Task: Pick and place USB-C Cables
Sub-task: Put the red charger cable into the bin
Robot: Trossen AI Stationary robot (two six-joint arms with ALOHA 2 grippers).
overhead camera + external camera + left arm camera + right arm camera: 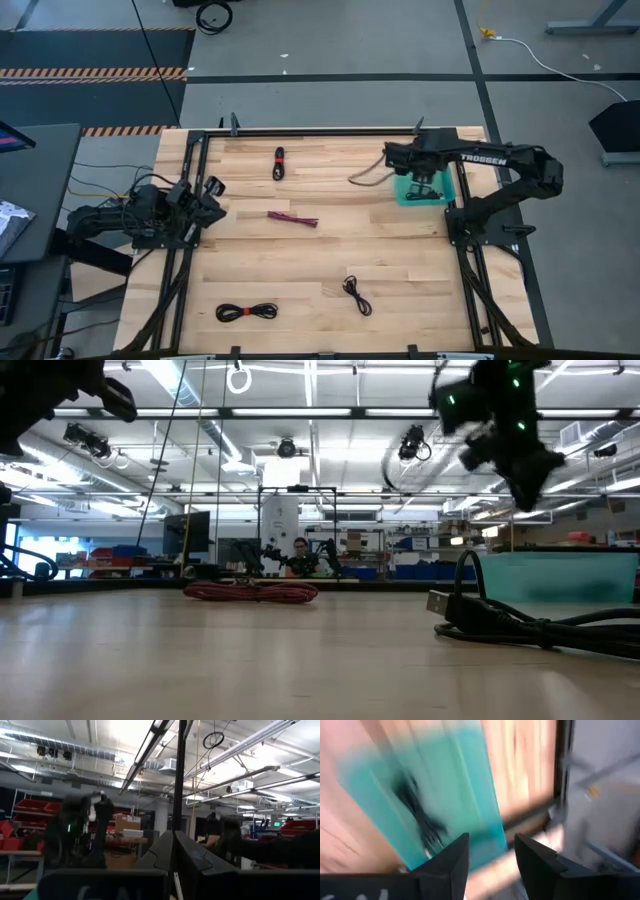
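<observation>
Your right gripper (pixel 490 865), fingers spread and empty, hovers over the teal bin (pixel 425 190) holding 1 cable (pixel 417 815). 4 limp, light USB-C Cables (pixel 292 218) lie farther out; pinch mid-coil.

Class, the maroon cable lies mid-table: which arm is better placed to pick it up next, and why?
Probably the left: the left gripper is raised over the table's left edge, short of the maroon cable, while the right gripper, jaws open, hangs over the teal bin farther away.
</observation>
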